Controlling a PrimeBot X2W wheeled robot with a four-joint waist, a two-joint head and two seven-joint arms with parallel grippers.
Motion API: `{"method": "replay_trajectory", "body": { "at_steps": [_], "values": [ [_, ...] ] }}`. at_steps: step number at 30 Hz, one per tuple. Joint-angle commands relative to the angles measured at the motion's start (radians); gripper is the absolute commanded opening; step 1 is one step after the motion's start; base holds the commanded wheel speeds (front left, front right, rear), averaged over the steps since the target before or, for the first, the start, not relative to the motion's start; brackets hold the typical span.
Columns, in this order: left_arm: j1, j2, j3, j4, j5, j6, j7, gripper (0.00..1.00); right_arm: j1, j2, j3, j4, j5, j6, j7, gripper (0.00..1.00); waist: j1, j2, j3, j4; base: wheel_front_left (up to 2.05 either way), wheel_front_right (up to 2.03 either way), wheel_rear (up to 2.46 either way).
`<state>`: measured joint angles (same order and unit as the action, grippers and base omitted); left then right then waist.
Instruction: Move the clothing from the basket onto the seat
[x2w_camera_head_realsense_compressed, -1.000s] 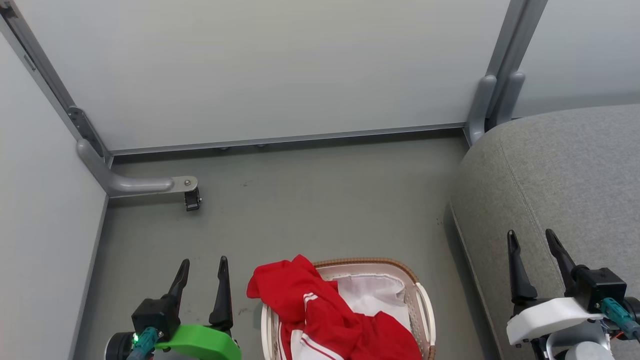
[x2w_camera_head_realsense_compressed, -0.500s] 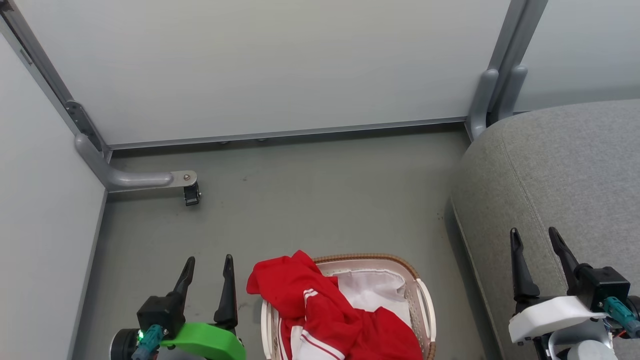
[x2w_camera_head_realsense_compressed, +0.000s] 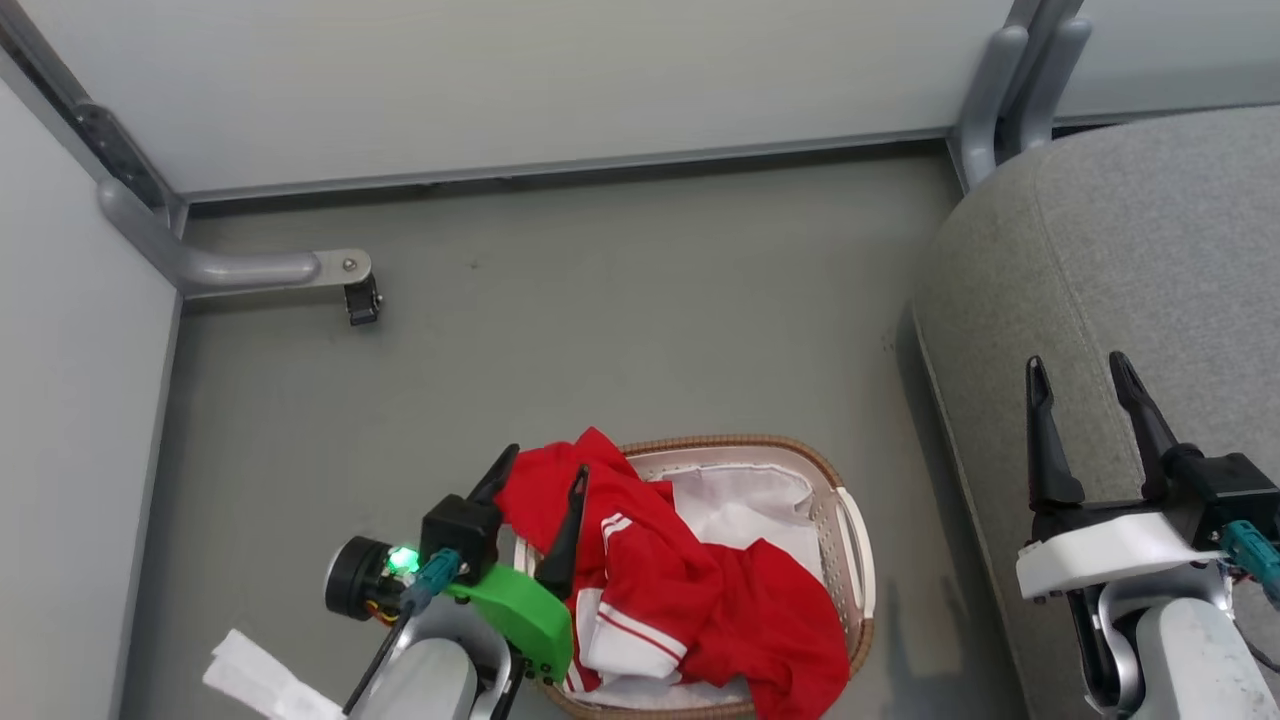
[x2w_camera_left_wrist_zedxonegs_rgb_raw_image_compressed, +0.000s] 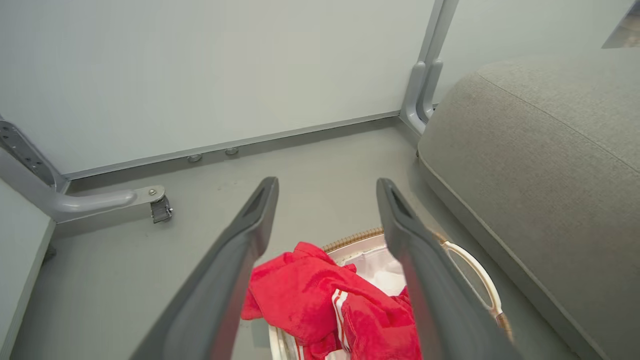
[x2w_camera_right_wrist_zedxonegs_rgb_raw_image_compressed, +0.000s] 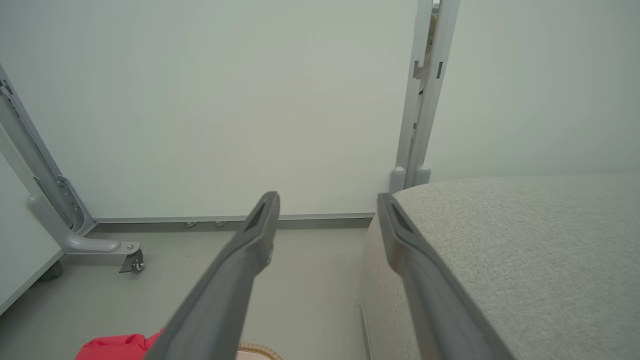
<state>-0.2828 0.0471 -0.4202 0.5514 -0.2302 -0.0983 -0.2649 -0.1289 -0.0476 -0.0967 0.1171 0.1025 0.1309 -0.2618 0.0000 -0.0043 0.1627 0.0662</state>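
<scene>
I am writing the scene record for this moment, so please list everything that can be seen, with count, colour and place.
clothing: one heap, number of pieces unclear, red with white stripes, in the basket, hanging over its left rim
basket: one, white with brown woven rim, on the floor beside the seat
liner: one, white, inside the basket
seat: one, grey, right side
floor: grey, middle
partition panels: pale, grey metal posts, back and left
caster foot: one, grey with black wheel, far left
white crumpled thing: one, beside the left arm, kind unclear
left fingers: two, dark, open, over the clothing
right fingers: two, dark, open, over the seat
</scene>
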Motion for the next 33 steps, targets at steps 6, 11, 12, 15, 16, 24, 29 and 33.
{"method": "replay_trajectory", "body": {
  "at_steps": [6,11,12,15,16,24,29,33],
  "values": [
    [-0.139,0.006,-0.153,0.187,-0.079,-0.014,0.001,1.00,-0.050,-0.005,0.021,-0.080,-0.032,0.000,-0.005,1.00,0.0000,0.0043,0.195,-0.056,0.00,0.00,0.00],
    [-0.224,0.006,-0.254,0.304,-0.126,-0.013,0.026,1.00,-0.089,-0.004,0.037,-0.120,-0.031,0.000,-0.005,1.00,0.0000,0.0043,0.296,-0.088,0.00,0.00,0.00],
    [-0.243,0.006,-0.269,0.328,-0.137,-0.008,0.040,1.00,-0.100,-0.004,0.040,-0.125,-0.031,0.000,-0.005,1.00,0.0000,0.0043,0.318,-0.095,0.00,0.00,0.00],
    [-0.285,0.006,-0.300,0.381,-0.166,0.001,0.066,1.00,-0.122,-0.004,0.049,-0.142,-0.025,0.000,-0.005,1.00,0.0000,0.0043,0.372,-0.113,0.00,0.00,0.00],
    [-0.298,0.006,-0.309,0.400,-0.174,0.004,0.070,1.00,-0.132,-0.004,0.054,-0.146,-0.023,0.000,-0.005,1.00,0.0000,0.0043,0.391,-0.120,0.00,0.00,0.00],
    [-0.390,0.006,-0.339,0.531,-0.201,0.025,0.072,1.00,-0.182,-0.004,0.079,-0.166,-0.003,0.000,-0.005,1.00,0.0000,0.0043,0.498,-0.163,0.00,0.00,0.00],
    [-0.425,0.006,-0.355,0.579,-0.212,0.028,0.067,1.00,-0.203,-0.004,0.086,-0.168,0.005,0.000,-0.005,1.00,0.0000,0.0043,0.538,-0.176,0.00,0.00,0.00],
    [-0.443,0.006,-0.366,0.606,-0.219,0.027,0.051,1.00,-0.218,-0.004,0.094,-0.168,0.012,0.000,-0.005,1.00,0.0000,0.0043,0.556,-0.183,0.00,0.00,0.00]
  ]
}}
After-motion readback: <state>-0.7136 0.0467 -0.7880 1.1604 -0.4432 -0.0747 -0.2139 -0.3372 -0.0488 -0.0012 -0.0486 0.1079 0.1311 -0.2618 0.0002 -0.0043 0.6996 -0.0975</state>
